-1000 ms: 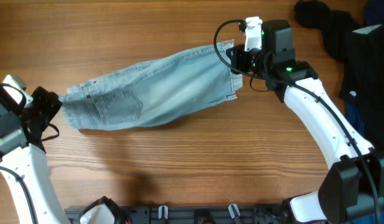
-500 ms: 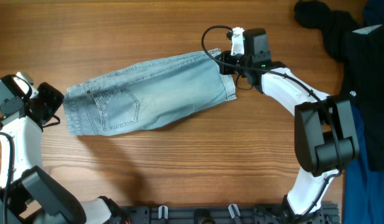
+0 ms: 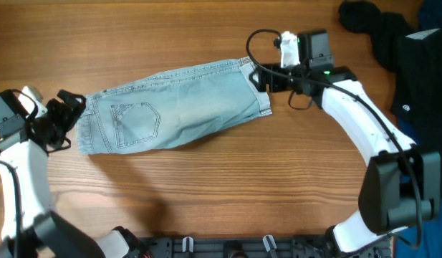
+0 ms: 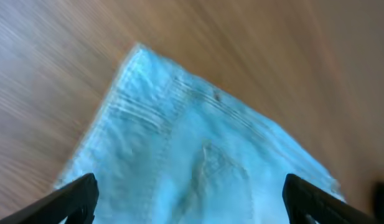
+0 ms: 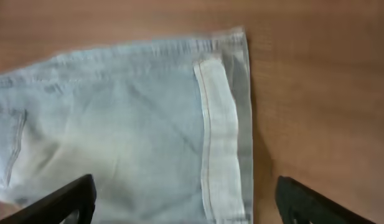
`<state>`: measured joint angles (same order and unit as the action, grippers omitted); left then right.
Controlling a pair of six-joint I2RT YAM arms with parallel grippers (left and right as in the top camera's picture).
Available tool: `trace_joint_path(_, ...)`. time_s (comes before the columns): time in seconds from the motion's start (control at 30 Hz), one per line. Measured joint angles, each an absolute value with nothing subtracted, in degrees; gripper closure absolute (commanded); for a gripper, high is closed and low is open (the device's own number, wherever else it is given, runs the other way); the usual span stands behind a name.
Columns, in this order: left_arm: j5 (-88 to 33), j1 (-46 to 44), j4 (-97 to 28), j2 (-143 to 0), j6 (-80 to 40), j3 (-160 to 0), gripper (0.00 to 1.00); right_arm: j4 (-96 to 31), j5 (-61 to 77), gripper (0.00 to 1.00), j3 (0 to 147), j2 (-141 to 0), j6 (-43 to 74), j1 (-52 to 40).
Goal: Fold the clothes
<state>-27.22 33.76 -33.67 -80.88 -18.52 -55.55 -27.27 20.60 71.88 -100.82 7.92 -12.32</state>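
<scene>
The clothes, light blue denim shorts (image 3: pixel 178 107), lie flat on the wooden table, folded lengthwise, with the waistband to the left and the cuffed hem (image 3: pixel 262 89) to the right. My left gripper (image 3: pixel 66 118) stands open at the waistband end. In the left wrist view the denim (image 4: pixel 192 137) fills the gap between its wide-spread fingers (image 4: pixel 73 196), which hold nothing. My right gripper (image 3: pixel 262 75) is open at the hem end. The right wrist view shows the pale cuff (image 5: pixel 218 130) and the leg fabric (image 5: pixel 117 124) under its spread fingers (image 5: pixel 64 199), untouched.
A black garment (image 3: pixel 375 29) is heaped at the back right corner, with dark blue fabric (image 3: pixel 415 175) along the right edge. Bare wooden table (image 3: pixel 206 193) lies in front of the shorts. A black rail (image 3: pixel 228 247) runs along the near edge.
Both grippers went from shut to open and let go of the shorts, which now rest flat. The left gripper moved right towards the waistband, and the right one moved slightly down.
</scene>
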Motion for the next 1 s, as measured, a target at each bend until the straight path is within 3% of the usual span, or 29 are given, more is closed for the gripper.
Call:
trace_joint_path(0.2,-37.85,33.01,-47.86,-68.47,-13.76,-55.68,0.14,-29.5,20.34,0.09,71.81,-112.36,8.27,-12.32)
trace_joint_path(0.23,-38.06,32.27,-48.99,-66.37,-13.19,-55.68,0.14,-29.45,20.78,0.13,71.96,-113.86,8.19,-12.25)
trace_joint_path(0.33,-36.18,28.53,-50.94,-61.63,-12.25,-55.72,0.13,-29.67,20.93,0.5,72.27,-114.3,7.62,-12.1)
trace_joint_path(0.37,-35.0,26.92,-51.35,-61.12,-12.1,-55.72,0.13,-30.46,22.06,0.69,72.27,-114.85,7.53,-12.1)
trace_joint_path(0.4,-33.45,24.93,-51.46,-61.01,-12.03,-55.72,0.13,-30.92,23.46,0.82,72.27,-115.15,6.94,-12.1)
trace_joint_path(0.47,-30.65,21.8,-51.48,-61.01,-12.01,-55.72,0.11,-32.51,24.93,0.95,72.27,-115.52,6.17,-11.86)
trace_joint_path(0.63,-23.11,16.82,-51.88,-61.01,-11.62,-55.72,0.07,-34.3,25.39,0.96,72.27,-115.37,6.0,-11.84)
trace_joint_path(0.83,-21.02,16.75,-52.25,-61.06,-11.6,-55.72,0.05,-38.7,8.69,0.96,71.72,-101.47,7.9,-11.25)
trace_joint_path(1.0,-20.82,16.75,-51.94,-61.06,-11.6,-55.72,0.05,-37.95,5.78,0.96,71.72,-96.03,6.98,-10.76)
